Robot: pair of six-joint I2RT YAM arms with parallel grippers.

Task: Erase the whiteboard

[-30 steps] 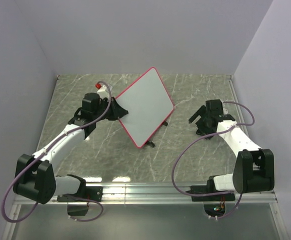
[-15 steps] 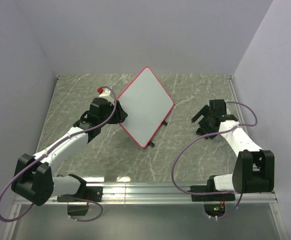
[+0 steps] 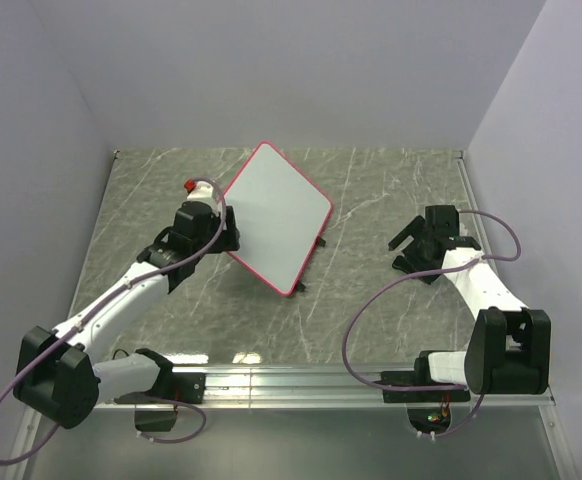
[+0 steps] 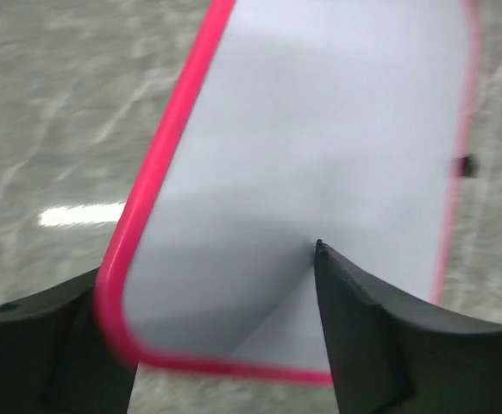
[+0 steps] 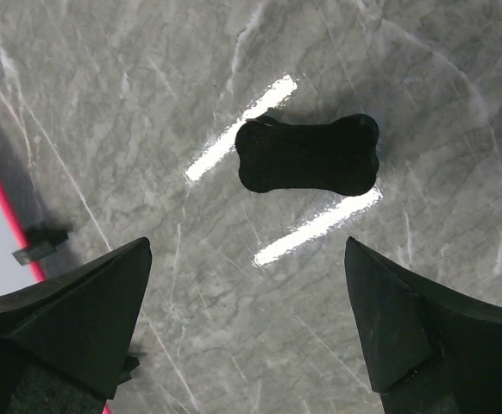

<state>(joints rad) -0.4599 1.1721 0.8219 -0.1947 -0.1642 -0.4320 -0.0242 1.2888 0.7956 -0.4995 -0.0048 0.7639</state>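
The whiteboard (image 3: 276,218), white with a pink-red rim, sits tilted at the middle of the marble table, and its two black clip feet (image 3: 320,241) are on its right side. Its face (image 4: 320,129) shows no marks. My left gripper (image 3: 227,236) is at the board's left corner, open. In the left wrist view the left gripper (image 4: 208,267) has that corner between its spread fingers. My right gripper (image 3: 411,250) hangs open over bare table. In the right wrist view the right gripper (image 5: 247,250) is just short of a dark bone-shaped eraser (image 5: 307,155).
The table is fenced by grey walls at the back and on both sides. A small red part (image 3: 191,184) shows behind the left wrist. The board's edge and both clip feet (image 5: 40,246) appear at the left of the right wrist view.
My left gripper's jaws have gone from shut on the board's corner to open. The board has swung left and lower. My right gripper has drifted slightly right, still open.
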